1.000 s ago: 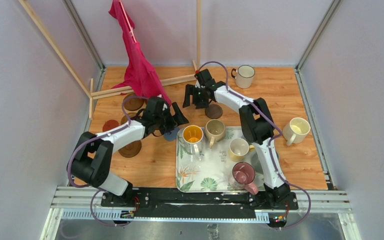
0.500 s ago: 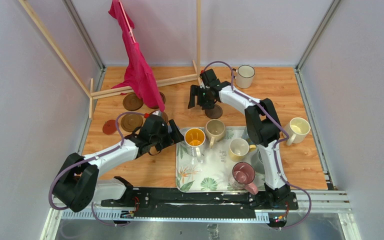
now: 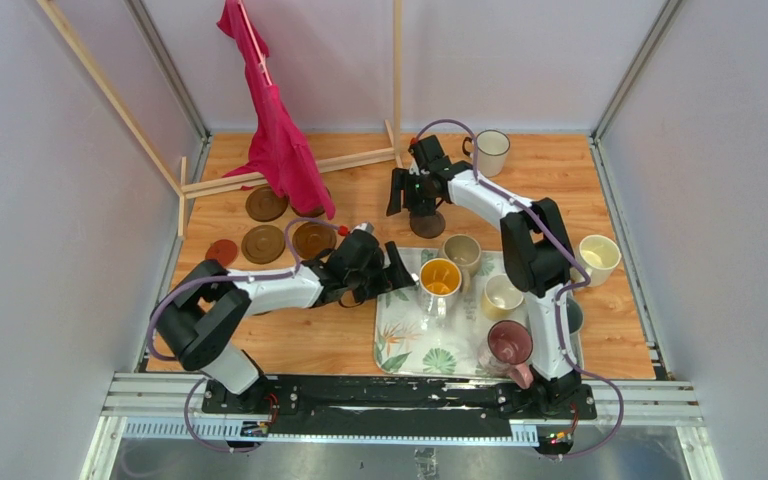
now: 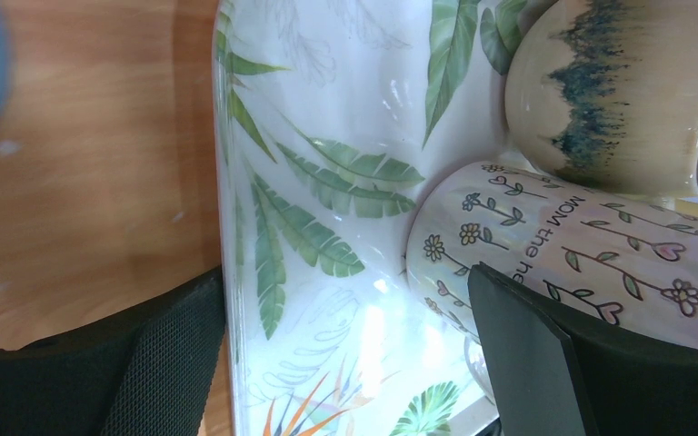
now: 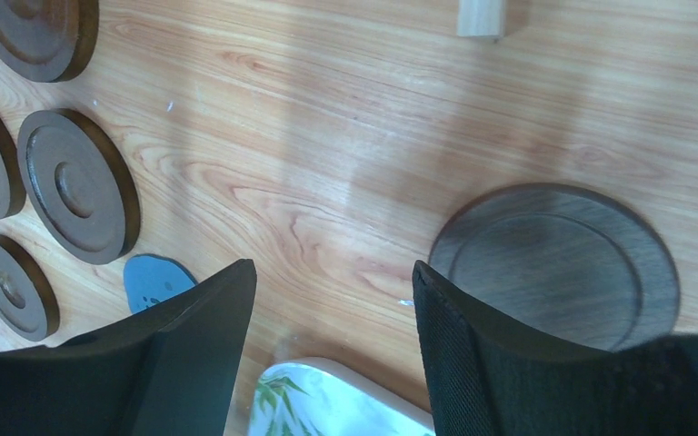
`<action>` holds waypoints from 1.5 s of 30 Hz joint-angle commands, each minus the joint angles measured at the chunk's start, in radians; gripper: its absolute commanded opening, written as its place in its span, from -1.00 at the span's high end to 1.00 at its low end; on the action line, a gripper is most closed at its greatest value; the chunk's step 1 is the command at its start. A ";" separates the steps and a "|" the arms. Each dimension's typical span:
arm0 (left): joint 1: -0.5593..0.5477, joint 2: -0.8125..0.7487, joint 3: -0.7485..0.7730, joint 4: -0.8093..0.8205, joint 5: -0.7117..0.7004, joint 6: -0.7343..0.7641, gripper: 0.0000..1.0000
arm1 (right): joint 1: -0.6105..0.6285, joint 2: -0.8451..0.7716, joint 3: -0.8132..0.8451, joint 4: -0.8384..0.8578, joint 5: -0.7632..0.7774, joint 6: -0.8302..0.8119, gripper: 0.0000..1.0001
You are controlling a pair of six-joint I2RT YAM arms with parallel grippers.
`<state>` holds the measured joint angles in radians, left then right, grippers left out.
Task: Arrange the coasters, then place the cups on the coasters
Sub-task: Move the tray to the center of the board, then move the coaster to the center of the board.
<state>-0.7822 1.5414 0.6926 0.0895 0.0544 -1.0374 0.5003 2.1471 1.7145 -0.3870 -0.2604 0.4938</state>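
Note:
My left gripper (image 3: 392, 272) (image 4: 345, 282) is open. One finger is over the wood and the other is by a flower-printed cup (image 4: 582, 263), with the left rim of the leaf tray (image 3: 400, 340) (image 4: 327, 136) between them. On the tray stand orange-yellow (image 3: 440, 277), beige (image 3: 460, 250), cream (image 3: 503, 295) and maroon-pink (image 3: 512, 345) cups. My right gripper (image 3: 412, 205) (image 5: 332, 272) hangs open over bare wood with nothing in it, just left of a dark coaster (image 3: 427, 223) (image 5: 554, 263). Brown coasters (image 3: 263, 243) and a red one (image 3: 222, 251) lie at the left. A grey-blue coaster (image 5: 154, 277) lies nearer the tray.
A white dark-rimmed cup (image 3: 490, 152) stands at the back and a cream cup (image 3: 597, 258) at the right, both off the tray. A red cloth (image 3: 278, 140) hangs on a wooden frame (image 3: 290, 170) at the back left. Walls enclose three sides.
My left arm has swept right to the tray's left edge, and the tray with its cups has shifted right. My right gripper's jaws have narrowed a little and it has edged right.

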 commanded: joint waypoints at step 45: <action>0.269 0.087 -0.014 -0.097 -0.097 0.159 -1.00 | -0.113 0.022 -0.106 -0.073 0.106 -0.062 -0.34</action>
<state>-0.5240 1.6421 0.7933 0.0818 -0.0078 -0.8558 0.3908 2.1128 1.5955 -0.4355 -0.1322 0.4267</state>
